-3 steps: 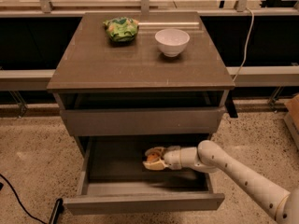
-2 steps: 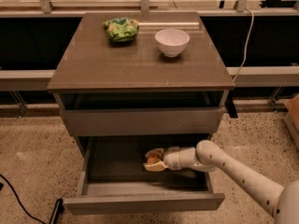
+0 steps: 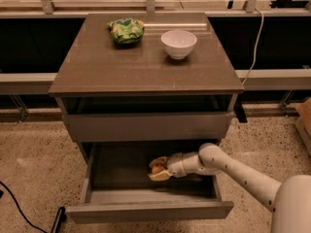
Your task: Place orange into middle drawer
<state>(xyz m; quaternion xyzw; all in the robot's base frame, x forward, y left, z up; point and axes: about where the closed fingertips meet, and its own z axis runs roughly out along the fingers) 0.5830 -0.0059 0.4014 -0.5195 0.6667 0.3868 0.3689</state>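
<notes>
The middle drawer (image 3: 146,210) is pulled out, showing its dark floor and low side walls. My gripper (image 3: 158,170) reaches into it from the right, low over the floor near the drawer's middle. The fingers are closed around the small orange (image 3: 155,169), which shows between them. My white arm (image 3: 233,171) comes in over the drawer's right side wall.
On the cabinet top (image 3: 146,67) sit a green patterned snack bag (image 3: 126,30) at the back left and a white bowl (image 3: 179,43) at the back right. The drawer above (image 3: 146,126) is nearly closed. A black cable (image 3: 19,210) lies on the speckled floor at left.
My gripper with the orange has sunk slightly toward the drawer floor; otherwise nothing has moved.
</notes>
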